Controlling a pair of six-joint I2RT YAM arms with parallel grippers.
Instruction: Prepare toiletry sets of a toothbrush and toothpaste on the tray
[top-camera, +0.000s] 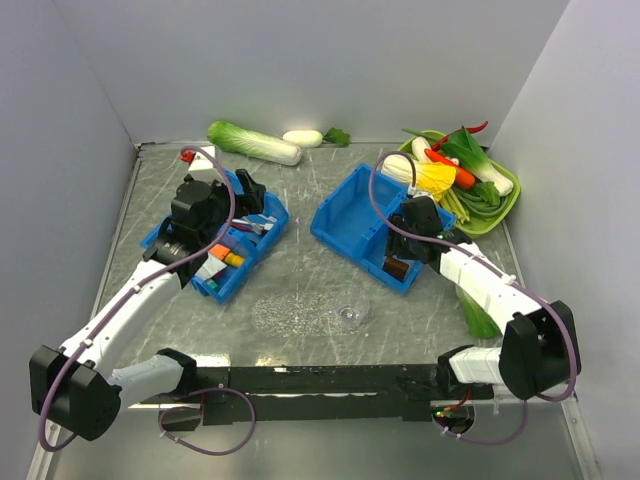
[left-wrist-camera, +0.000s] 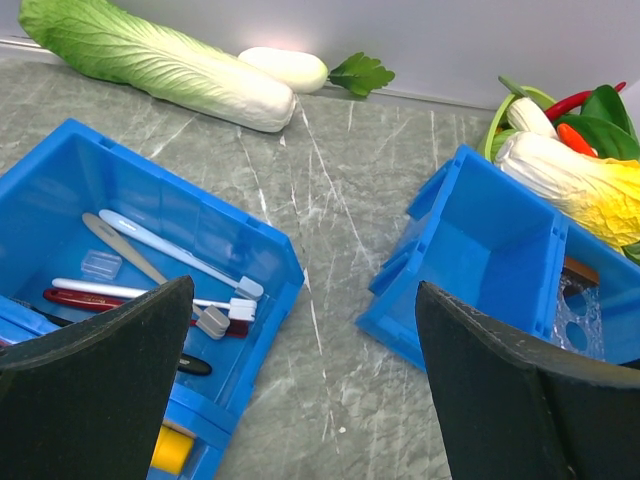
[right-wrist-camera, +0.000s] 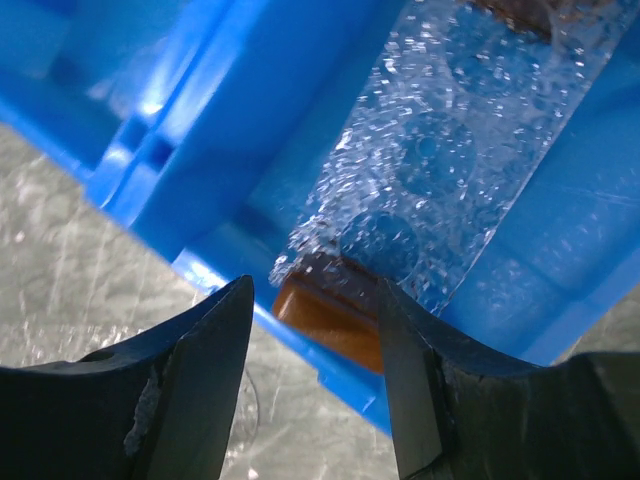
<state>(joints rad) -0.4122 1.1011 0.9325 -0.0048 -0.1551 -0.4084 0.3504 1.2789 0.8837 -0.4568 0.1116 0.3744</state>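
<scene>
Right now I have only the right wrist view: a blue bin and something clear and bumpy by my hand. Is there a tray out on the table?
Observer: Yes. The top camera shows a clear tray on the table, on the arms' side of the right bin.
Operator: Anything on it?
Observer: I see no toothbrush or tube on it.
Operator: Where are the brushes?
Observer: Several toothbrushes lie in the left bin, near the open left hand.
</scene>
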